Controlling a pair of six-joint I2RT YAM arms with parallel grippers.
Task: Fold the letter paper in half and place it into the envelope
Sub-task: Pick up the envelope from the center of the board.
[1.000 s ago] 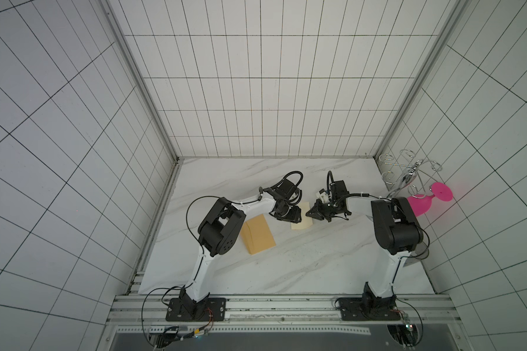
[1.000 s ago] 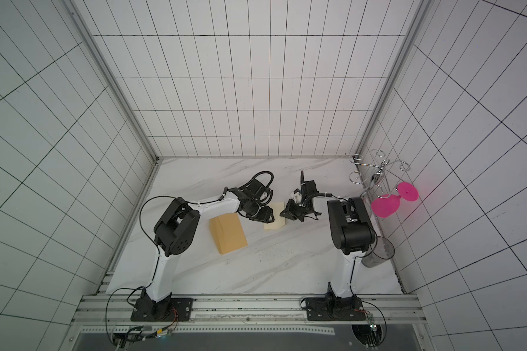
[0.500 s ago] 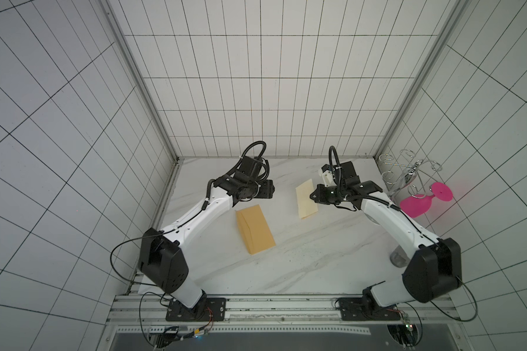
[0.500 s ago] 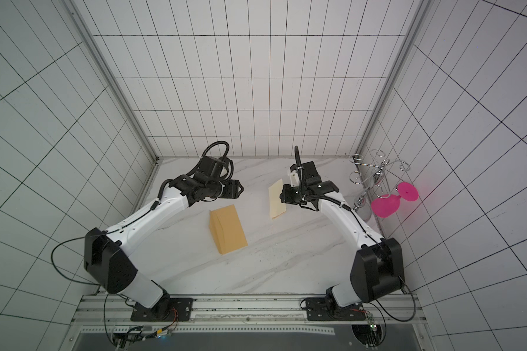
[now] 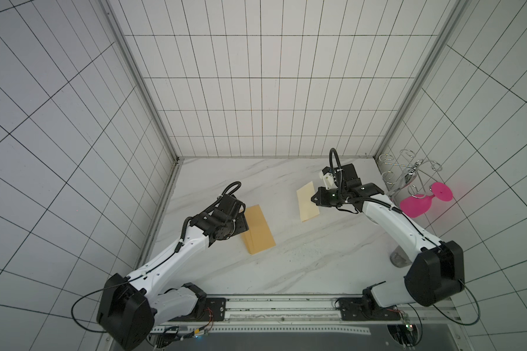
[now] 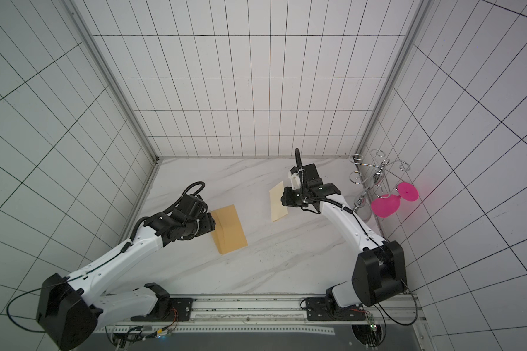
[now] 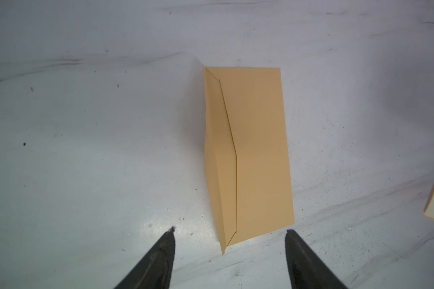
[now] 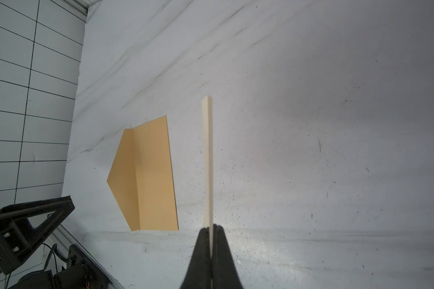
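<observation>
We take the envelope (image 5: 257, 229) as our landmark. It lies flat on the table (image 5: 286, 267), and its flap runs along the long edge that faces the left arm. In the right wrist view that flap looks turned outward, away from the body of the envelope (image 8: 145, 175).

The letter paper (image 5: 306, 202) is on the opposite side of the envelope, well apart from it and beyond its plain long edge. The right gripper (image 8: 212, 226) is pressed together on one edge of it, so the sheet (image 8: 208, 162) shows edge-on as a thin pale strip. We judge it lifted off the table and already folded, since it looks no larger than the envelope. Its long axis runs roughly parallel to the envelope's.

The left gripper (image 7: 229, 231) hovers just off one short end of the envelope (image 7: 248, 155). Its jaws are spread with nothing between them, and they straddle that end's width.

What matters next, we think, is that the mouth sits on the flap side, away from the paper. The right arm would have to bring the sheet across. The left arm, being nearer, is placed to steady the envelope or lift its flap.
</observation>
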